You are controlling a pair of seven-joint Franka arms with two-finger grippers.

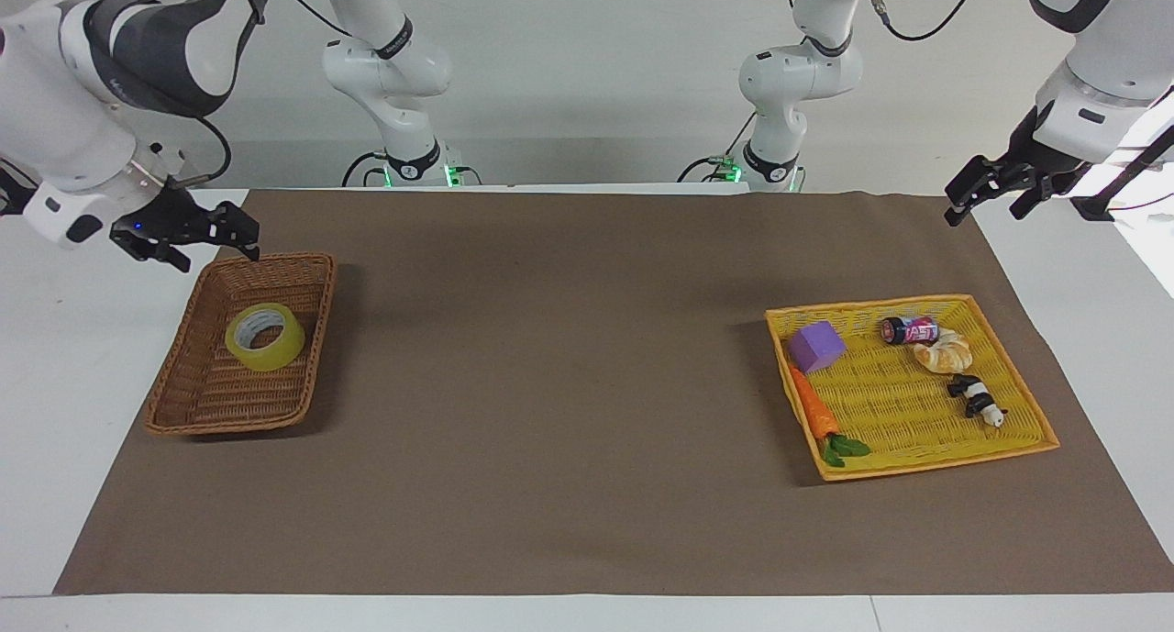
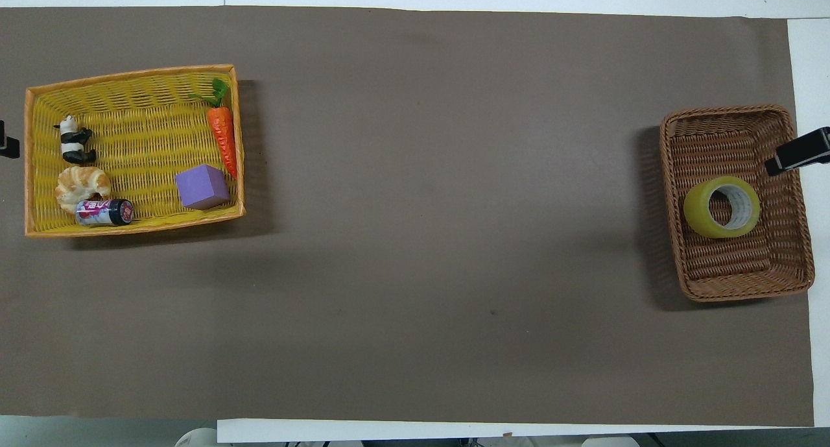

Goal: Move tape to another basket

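Note:
The yellow tape (image 1: pixel 264 337) rests flat in the brown wicker basket (image 1: pixel 213 395), its white-grey core showing; it also shows in the overhead view (image 2: pixel 721 207) inside the basket (image 2: pixel 726 272). My right gripper (image 1: pixel 218 252) is open and empty, raised over the basket's rim at the right arm's end, apart from the tape. One of its fingers (image 2: pixel 797 157) shows in the overhead view. My left gripper (image 1: pixel 987 210) is open and empty in the air over the mat's corner at the left arm's end, where the arm waits.
A yellow flat woven tray (image 1: pixel 1027 449) toward the left arm's end holds a purple block (image 1: pixel 815 346), a carrot (image 1: pixel 813 411), a small can (image 1: pixel 910 330), a croissant (image 1: pixel 943 351) and a panda figure (image 1: pixel 977 400). A brown mat (image 1: pixel 569 357) covers the table.

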